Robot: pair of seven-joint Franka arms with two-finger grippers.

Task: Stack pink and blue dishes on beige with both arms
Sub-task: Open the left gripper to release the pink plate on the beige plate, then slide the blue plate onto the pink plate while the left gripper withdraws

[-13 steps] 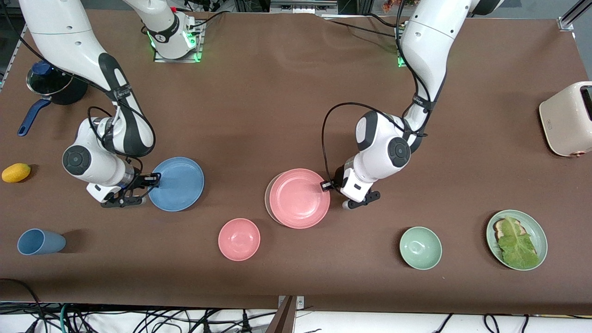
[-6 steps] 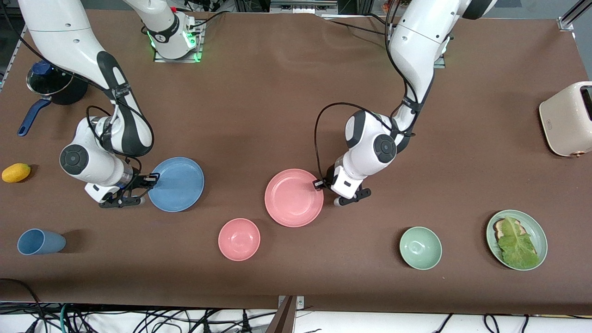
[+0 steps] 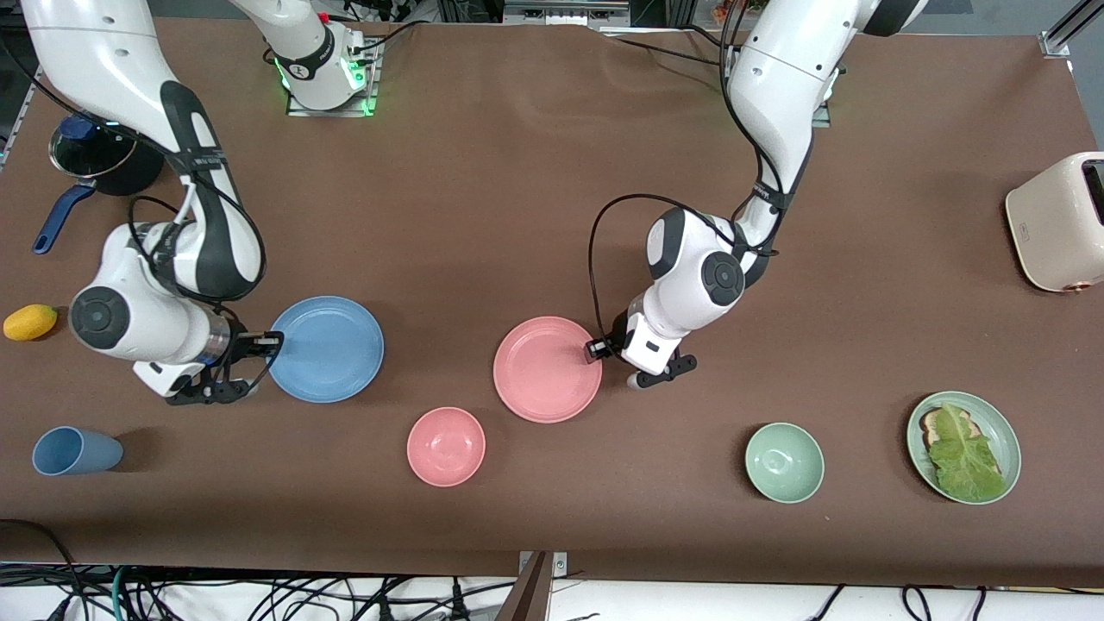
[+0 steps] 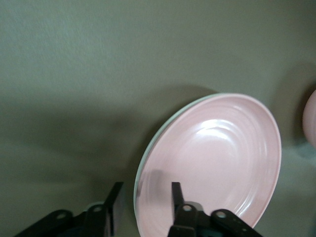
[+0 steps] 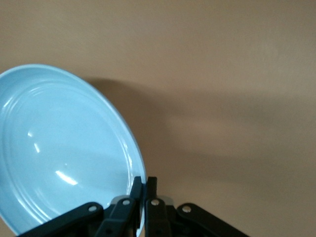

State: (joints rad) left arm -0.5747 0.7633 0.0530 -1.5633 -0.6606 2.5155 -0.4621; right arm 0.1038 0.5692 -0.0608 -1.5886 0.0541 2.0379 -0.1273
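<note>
Pink plate [image 3: 547,369] sits mid-table, and only the left wrist view reveals the pale rim of the beige plate [image 4: 146,157] peeking out beneath it; from the front camera the pink one covers it completely. Left claw [image 3: 595,352] stands released, its fingers [image 4: 177,194] straddling the pink rim on the side toward the left arm's end. Right claw [image 3: 263,343] is clenched on the edge of the blue plate [image 3: 326,348], fingers [image 5: 138,189] pinched tight on the rim in the right wrist view. Pink bowl [image 3: 446,446] lies nearer the front camera than the stack. Green bowl [image 3: 784,462] sits toward the left arm's end, and beside it a green plate [image 3: 1000,423] carries toast under a lettuce leaf [image 3: 962,456]. Blue cup [image 3: 75,450] lies on its side near the right arm's end.
</note>
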